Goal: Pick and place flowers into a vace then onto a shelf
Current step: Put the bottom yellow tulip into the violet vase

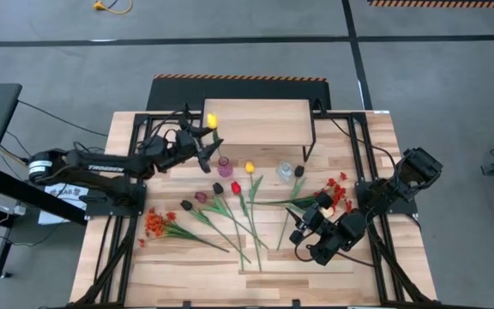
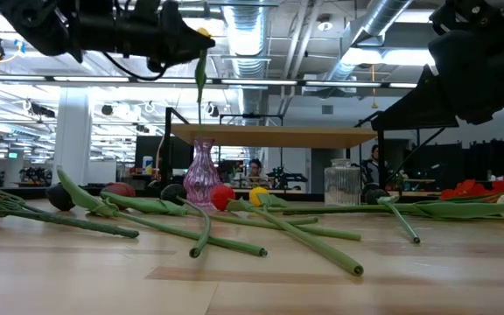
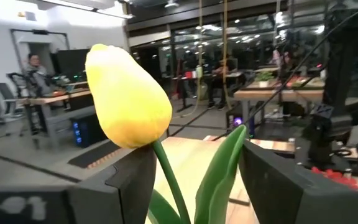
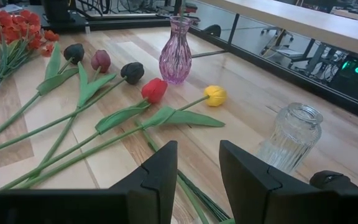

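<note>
Low view: left gripper (image 2: 182, 39) jaws apart, yellow tulip (image 2: 201, 66) between them, stem in the pink vase (image 2: 201, 173). Other flowers (image 1: 230, 210) on table; shelf (image 1: 260, 122) bare. Right gripper (image 4: 197, 180) waits, jaws apart, empty.

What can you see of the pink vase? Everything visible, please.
The pink vase is small, translucent pink-purple ribbed glass, with a bulbous belly, narrow neck and flared rim. It stands upright on the plank tabletop, just in front of the shelf and apart from it. A green stem hangs down into its mouth from the yellow tulip at the left claw above. A dark maroon tulip head and a red tulip head lie close beside it.
</note>
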Controlling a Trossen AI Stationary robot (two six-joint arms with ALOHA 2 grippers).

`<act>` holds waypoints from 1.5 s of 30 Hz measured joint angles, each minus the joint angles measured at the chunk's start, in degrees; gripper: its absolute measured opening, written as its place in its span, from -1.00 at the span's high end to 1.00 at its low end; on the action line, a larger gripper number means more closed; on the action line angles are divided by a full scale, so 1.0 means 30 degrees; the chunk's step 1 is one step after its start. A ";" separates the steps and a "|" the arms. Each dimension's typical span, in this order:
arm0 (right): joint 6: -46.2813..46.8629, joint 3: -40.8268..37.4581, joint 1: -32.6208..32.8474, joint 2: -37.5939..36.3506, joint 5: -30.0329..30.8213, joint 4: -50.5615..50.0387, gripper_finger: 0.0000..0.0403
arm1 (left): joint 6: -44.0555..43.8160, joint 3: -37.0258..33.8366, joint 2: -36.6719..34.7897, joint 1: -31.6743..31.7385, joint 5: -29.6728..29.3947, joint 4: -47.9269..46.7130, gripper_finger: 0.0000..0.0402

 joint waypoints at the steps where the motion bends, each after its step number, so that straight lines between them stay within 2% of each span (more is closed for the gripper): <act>1: 0.0007 0.0000 0.0000 0.0000 -0.0003 0.0007 0.44 | 0.0106 0.0000 -0.0187 -0.0279 -0.0501 -0.0176 -0.07; 9: 0.0005 0.0000 0.0000 0.0000 0.0000 0.0022 0.44 | 0.1736 0.0000 -0.1015 -0.2283 -0.3167 -0.0455 -0.07; 15: 0.0007 0.0000 0.0000 -0.0001 0.0000 0.0046 0.44 | 0.2317 0.0000 -0.1015 -0.2841 -0.5476 -0.0489 -0.07; 27: 0.0000 0.0000 0.0000 0.0000 0.0015 0.0109 0.44 | 0.1736 0.0000 -0.0797 -0.2797 -0.5674 -0.1004 -0.07; 45: 0.0000 0.0000 0.0000 0.0000 0.0015 0.0102 0.44 | -0.1310 0.0000 -0.0803 -0.2063 -0.6696 -0.1959 -0.07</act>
